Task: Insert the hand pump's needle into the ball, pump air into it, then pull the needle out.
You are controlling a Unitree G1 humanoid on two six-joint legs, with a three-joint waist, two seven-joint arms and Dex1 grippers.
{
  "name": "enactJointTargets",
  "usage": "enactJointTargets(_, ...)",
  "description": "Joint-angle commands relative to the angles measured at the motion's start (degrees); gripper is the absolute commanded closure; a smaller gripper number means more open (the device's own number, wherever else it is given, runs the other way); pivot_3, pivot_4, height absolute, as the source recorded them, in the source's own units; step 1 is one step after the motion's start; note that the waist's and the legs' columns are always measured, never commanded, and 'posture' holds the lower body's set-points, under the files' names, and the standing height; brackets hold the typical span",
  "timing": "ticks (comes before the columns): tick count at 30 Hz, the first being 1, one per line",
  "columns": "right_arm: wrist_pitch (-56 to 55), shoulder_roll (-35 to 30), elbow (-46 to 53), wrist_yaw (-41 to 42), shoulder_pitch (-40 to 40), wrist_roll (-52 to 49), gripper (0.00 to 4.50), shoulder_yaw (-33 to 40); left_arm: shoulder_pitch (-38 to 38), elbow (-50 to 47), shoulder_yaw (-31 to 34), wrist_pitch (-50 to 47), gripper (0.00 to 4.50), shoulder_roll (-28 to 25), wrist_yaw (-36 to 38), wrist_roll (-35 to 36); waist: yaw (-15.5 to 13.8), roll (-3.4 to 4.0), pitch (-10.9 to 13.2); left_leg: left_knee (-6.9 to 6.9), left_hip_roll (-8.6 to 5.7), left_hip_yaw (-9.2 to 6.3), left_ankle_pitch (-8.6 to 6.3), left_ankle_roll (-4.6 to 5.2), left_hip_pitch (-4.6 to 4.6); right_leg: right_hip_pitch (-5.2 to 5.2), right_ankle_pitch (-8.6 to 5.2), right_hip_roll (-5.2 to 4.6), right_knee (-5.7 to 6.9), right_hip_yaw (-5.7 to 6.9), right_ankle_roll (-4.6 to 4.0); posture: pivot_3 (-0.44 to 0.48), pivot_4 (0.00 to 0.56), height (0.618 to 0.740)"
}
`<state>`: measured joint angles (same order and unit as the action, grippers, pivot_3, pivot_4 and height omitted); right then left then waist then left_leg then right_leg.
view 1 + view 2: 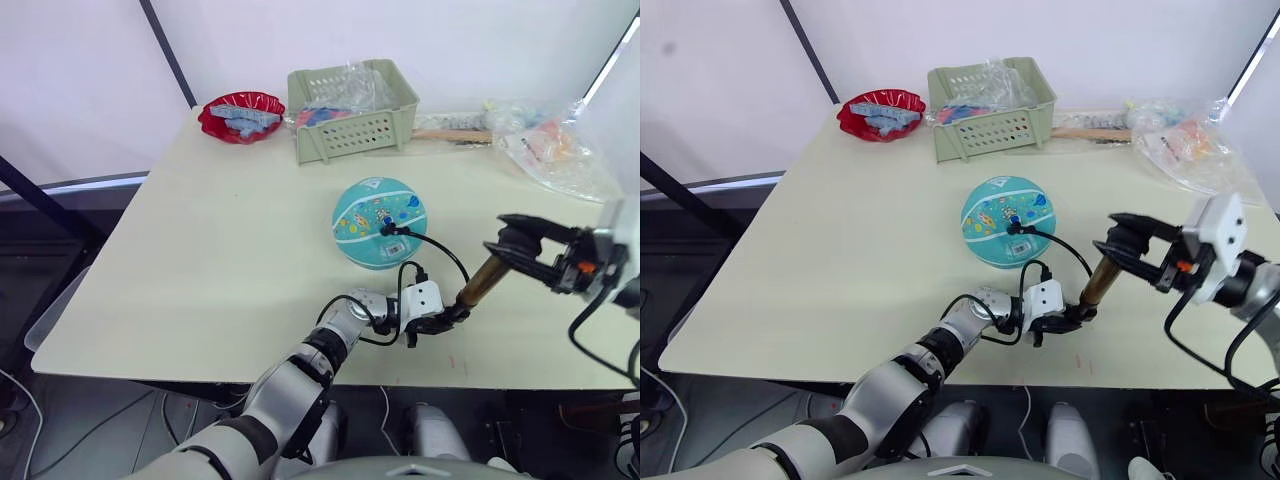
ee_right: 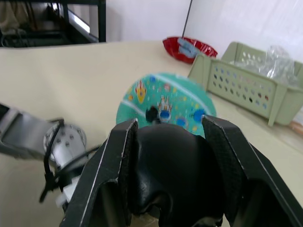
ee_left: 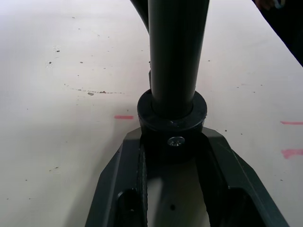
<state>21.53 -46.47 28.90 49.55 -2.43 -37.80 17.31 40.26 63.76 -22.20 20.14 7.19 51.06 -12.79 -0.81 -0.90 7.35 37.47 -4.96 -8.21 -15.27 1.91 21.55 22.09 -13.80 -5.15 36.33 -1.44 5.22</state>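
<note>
A pale cream bench stands before white walls, with dark floor beyond its left edge.

The left pincer lies low near the bench's front edge, its two black fingers closed around the black foot of the hand pump; in the left wrist view the foot's round collar sits clamped between them and the barrel rises straight out of it. The pump leans up and to the right from that foot, its gold-bronze barrel ending in the black T-handle, which the right pincer grips; the right wrist view shows both of its fingers pressed against the sides of the rounded black handle.

From the pump's lower end the thin black hose loops upward and back to the ball, which rests on the bench just behind the left pincer, teal with white stripes and small bright prints. The needle's black fitting stands on the ball's top, so the needle itself is buried and cannot be seen.

Further back, a pale green basket holds crinkled plastic and coloured items, with a red bowl to its left. Clear plastic bags lie at the bench's far right.
</note>
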Motion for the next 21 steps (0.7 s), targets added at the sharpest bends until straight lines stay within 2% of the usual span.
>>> enactJointTargets(1, -1.1, 1.8, -4.4, 0.9, -4.3, 7.1, 2.87, -8.8, -1.9, 2.9, -1.5, -1.7, 3.55, 0.2, 1.6, -1.5, 0.0, -0.08, -0.2, 0.00, 0.00, -0.01, 0.00, 0.00, -0.01, 0.00, 0.06, 0.01, 0.00, 0.00, -0.10, 0.000, 0.150, 0.740)
enactJointTargets(6, -4.2, 3.7, -5.7, 0.9, -5.7, 11.1, 2.87, -12.3, -2.2, 2.6, -1.4, -1.6, 3.55, 0.4, 1.8, -1.7, 0.0, -0.10, -0.4, 0.00, 0.00, -0.03, 0.00, -0.01, -0.03, -0.02, 0.09, 0.03, 0.00, 0.00, -0.15, 0.000, 0.150, 0.740)
enactJointTargets(9, -4.4, 4.5, -4.4, 0.6, -5.1, 10.2, 2.87, -11.9, -2.5, 2.4, -1.5, -1.7, 3.55, 0.5, 2.0, -1.7, 0.0, -0.13, -0.5, -0.01, 0.00, -0.05, 0.00, -0.01, -0.05, -0.05, 0.08, 0.04, -0.01, 0.00, -0.15, 0.000, 0.150, 0.740)
enactJointTargets(15, 1.7, 1.4, 0.0, -0.8, 4.6, -0.1, 2.87, -2.7, -2.9, 2.4, -1.4, -2.1, 3.55, 0.5, 2.2, -1.6, 0.0, 0.09, -0.3, 0.00, -0.01, -0.06, 0.00, -0.01, -0.03, -0.08, 0.08, 0.02, -0.03, -0.01, -0.16, 0.000, 0.150, 0.740)
enactJointTargets(21, 8.0, -4.9, -0.3, 0.3, 9.8, -7.8, 2.87, 7.6, -2.8, 2.5, -1.6, -1.9, 3.55, 0.4, 2.1, -1.6, -0.2, 0.27, -0.2, 0.00, -0.06, -0.14, 0.00, -0.01, 0.22, 0.05, 0.09, -0.07, -0.18, 0.09, -0.17, 0.000, 0.150, 0.740)
